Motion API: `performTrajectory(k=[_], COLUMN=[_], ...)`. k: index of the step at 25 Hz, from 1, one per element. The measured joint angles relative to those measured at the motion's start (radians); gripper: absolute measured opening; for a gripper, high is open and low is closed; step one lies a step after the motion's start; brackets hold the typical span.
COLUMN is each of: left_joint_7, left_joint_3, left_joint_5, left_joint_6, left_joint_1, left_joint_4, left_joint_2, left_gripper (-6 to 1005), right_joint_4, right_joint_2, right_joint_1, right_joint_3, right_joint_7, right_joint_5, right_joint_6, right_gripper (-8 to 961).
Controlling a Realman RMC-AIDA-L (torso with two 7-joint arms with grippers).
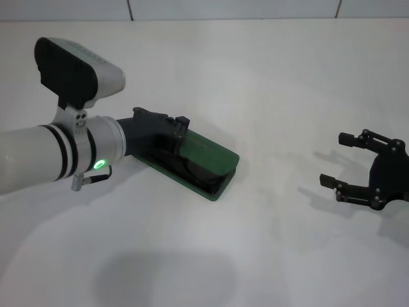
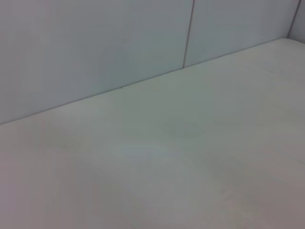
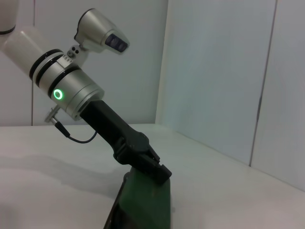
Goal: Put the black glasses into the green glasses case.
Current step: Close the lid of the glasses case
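The green glasses case (image 1: 214, 160) lies at the table's middle, its lid tilted partly down over the base. It also shows in the right wrist view (image 3: 147, 200). My left gripper (image 1: 179, 128) rests on the lid's upper edge with its fingers together; it also shows in the right wrist view (image 3: 158, 171). A dark curved shape inside the case, under the lid, looks like the black glasses (image 1: 193, 170), mostly hidden. My right gripper (image 1: 348, 160) is open and empty, low over the table far to the right of the case.
The white table (image 1: 268, 77) ends at a pale wall along the back (image 1: 230, 7). The left wrist view shows only bare table (image 2: 190, 157) and wall. My left arm (image 1: 57, 150) crosses the left side of the table.
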Motion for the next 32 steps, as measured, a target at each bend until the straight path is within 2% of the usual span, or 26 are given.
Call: performTrajectory(k=[10, 16, 32], left_joint_7=[0.053, 0.160, 0.344], left_joint_3=[-0.004, -0.011, -0.036], left_joint_5=[-0.023, -0.131, -0.278], left_joint_6=[-0.011, -0.013, -0.008], left_joint_1=[0.013, 0.015, 0.014], left_joint_4=[-0.012, -0.046, -0.121], left_joint_2=[-0.004, -0.004, -0.005], left_gripper=[150, 151, 153], right_joint_4=[0.000, 0.000, 0.000], right_joint_2=[0.000, 0.000, 0.000], right_joint_1=[0.009, 0.010, 0.013], right_joint_3=[-0.002, -0.004, -0.004], right_joint_7=[0.003, 0.007, 0.009], right_joint_5=[0.000, 0.000, 0.000], right_joint_6=[0.000, 0.000, 0.000], right_gripper=[817, 817, 816])
